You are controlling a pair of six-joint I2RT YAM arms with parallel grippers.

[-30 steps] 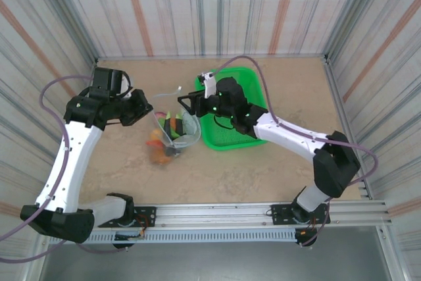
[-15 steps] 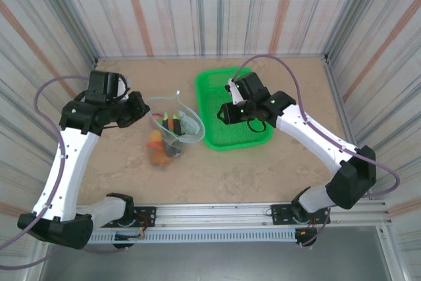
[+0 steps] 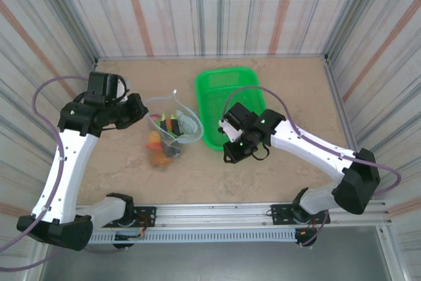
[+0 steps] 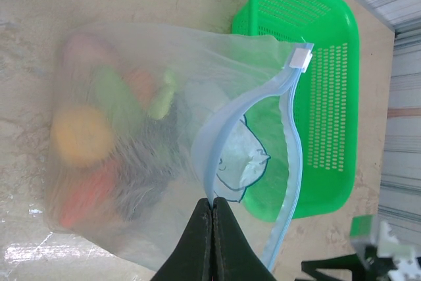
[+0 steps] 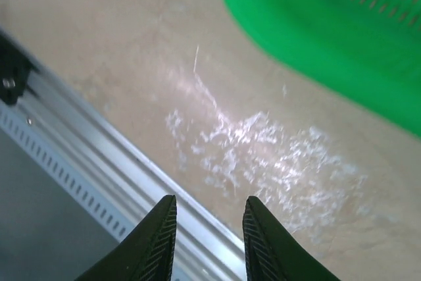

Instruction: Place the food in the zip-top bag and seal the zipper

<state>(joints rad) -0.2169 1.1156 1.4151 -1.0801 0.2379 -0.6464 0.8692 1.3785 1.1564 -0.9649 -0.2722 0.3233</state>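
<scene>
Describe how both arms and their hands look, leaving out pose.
The left arm and right arm are built of white tubular links with black joints and black bases. A mauve cable loops loosely alongside each. The left hand has two dark, tapering fingers; the right hand has the same dark, pointed pair.

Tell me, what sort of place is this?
Probably a robot test booth: striped panels wall in the table, two arms bolt onto a metal rail, toy produce fills a zip-top bag.
</scene>
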